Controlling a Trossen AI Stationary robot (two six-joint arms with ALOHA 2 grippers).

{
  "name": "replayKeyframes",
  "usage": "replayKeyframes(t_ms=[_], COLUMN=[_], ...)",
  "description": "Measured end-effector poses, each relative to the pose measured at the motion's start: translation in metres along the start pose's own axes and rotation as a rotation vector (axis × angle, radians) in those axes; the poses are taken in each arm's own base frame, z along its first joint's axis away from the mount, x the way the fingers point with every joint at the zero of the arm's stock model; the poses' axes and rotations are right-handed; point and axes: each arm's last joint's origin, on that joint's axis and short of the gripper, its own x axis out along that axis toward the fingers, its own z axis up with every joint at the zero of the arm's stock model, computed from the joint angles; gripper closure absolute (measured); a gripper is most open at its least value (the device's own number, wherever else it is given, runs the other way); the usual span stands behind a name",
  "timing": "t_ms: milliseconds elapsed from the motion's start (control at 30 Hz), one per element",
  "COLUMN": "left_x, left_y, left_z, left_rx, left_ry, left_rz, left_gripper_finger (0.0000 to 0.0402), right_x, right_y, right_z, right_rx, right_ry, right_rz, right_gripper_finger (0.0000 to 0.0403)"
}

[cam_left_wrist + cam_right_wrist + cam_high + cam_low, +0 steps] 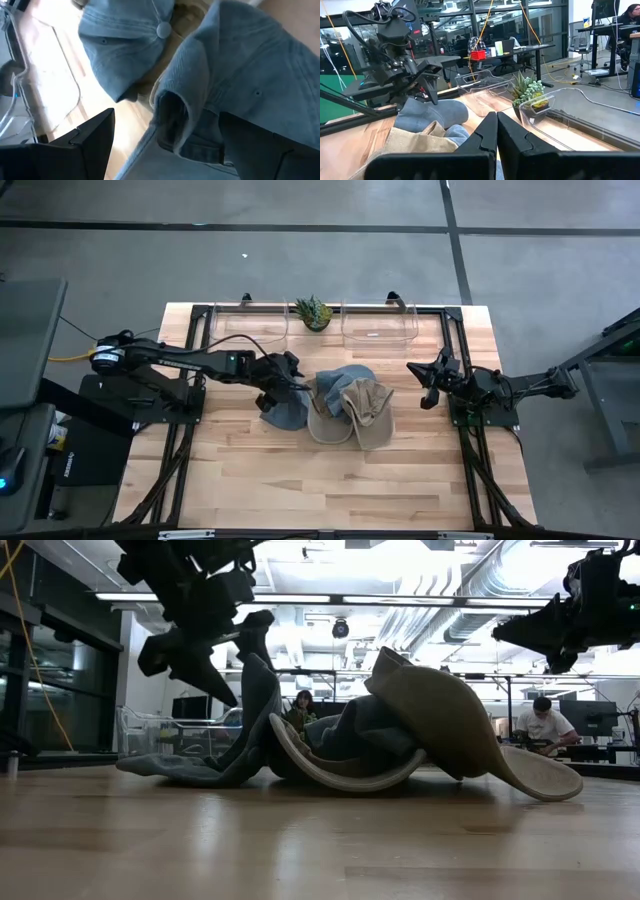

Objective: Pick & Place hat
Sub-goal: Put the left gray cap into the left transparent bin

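Right gripper (496, 131) fingers pressed together, tips meeting in front of hat pile. Blue hat (427, 114) just beyond tips, tan hat (407, 142) beside it, nearer camera. Left gripper (422, 80) hangs over blue hat, fingers spread. Small potted plant (527, 92) beside hats, between two clear bins (570, 107). Person seated at desk far behind plant.

Blue denim hat (283, 411) — tan hat (368, 413) beside it — pale wood table (300, 480).
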Motion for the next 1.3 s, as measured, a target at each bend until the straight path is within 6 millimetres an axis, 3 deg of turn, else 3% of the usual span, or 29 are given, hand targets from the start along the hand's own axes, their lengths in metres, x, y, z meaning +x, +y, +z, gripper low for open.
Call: replayKeyframes(t_ms=[200,567,733,1300], left_x=[0.0034,0.0032,0.0033,0.0033], left_y=[-0.0008,0.0009,0.0006,0.0], left_z=[-0.0006,-0.0027,-0.0022,-0.0016], left_rx=[-0.002,-0.028,-0.029,-0.034], left_ry=[0.014,0.081,0.065,0.046], left_rz=[-0.003,0.057,0.044,0.026], left_gripper_finger=[0.0101,0.0219,0.0255,0.0278], right_x=[0.0,0.0,0.0,0.0], right_y=[0.0,0.0,0.0,0.0], right_z=[0.0,0.0001,0.0001,0.0], right_rx=[0.0,0.001,0.001,0.001], right_ry=[0.0,-0.001,-0.001,-0.001], right_rz=[0.0,0.0,0.0,0.0], right_gripper_finger=[0.0402,0.0402,0.0402,0.0402])
